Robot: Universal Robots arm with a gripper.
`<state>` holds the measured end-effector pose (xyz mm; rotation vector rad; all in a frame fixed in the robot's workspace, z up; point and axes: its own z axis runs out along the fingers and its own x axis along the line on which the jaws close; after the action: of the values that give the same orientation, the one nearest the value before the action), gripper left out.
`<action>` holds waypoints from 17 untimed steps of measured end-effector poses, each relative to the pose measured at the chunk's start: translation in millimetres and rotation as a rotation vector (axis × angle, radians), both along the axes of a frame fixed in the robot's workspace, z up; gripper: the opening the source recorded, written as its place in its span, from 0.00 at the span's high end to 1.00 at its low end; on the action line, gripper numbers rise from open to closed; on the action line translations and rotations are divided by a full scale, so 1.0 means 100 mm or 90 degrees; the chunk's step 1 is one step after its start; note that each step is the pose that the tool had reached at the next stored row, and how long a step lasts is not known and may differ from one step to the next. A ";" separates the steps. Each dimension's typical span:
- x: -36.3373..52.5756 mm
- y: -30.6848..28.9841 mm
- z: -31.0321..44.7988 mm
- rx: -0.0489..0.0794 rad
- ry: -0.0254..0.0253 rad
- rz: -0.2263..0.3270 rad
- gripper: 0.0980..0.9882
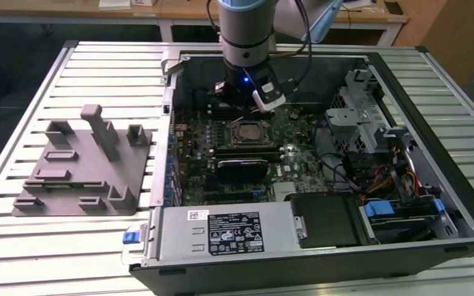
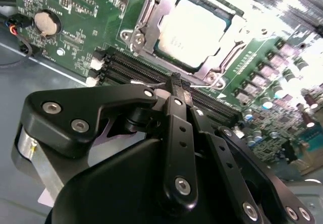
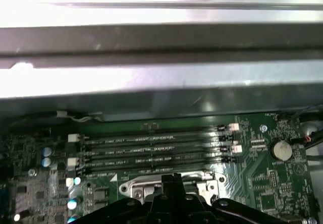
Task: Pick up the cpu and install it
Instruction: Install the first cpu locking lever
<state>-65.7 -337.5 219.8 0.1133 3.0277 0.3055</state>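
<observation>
The cpu (image 2: pixel 194 31), a pale silver-white square, lies flat inside the metal socket frame (image 2: pixel 144 24) on the green motherboard; in the exterior view the cpu (image 1: pixel 249 132) sits mid-board inside the open computer case. My gripper (image 2: pixel 175 78) hangs just above the board beside the socket, over the black memory slots (image 3: pixel 151 151), with its dark fingers pressed together and nothing between them. In the first wrist view the gripper (image 3: pixel 171 176) tip covers part of the socket's edge. From the exterior view, the gripper (image 1: pixel 242 112) is just behind the socket, under the arm's wrist.
A grey plastic fixture (image 1: pixel 81 166) stands on the slatted table at the exterior view's left. Inside the case are a power supply (image 1: pixel 224 231) at the front, a drive cage (image 1: pixel 360 117) and cables at the right, and a coin battery (image 2: pixel 44 23). The case wall (image 3: pixel 161 82) rises behind the slots.
</observation>
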 end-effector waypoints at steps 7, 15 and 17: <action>0.076 0.046 -0.030 -0.004 -0.0001 -0.006 0.99; 0.133 0.070 -0.061 -0.016 -0.0019 -0.033 0.99; 0.133 0.071 -0.074 -0.018 -0.0044 -0.045 0.99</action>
<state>-52.4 -330.5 212.4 0.2168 3.0115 0.2566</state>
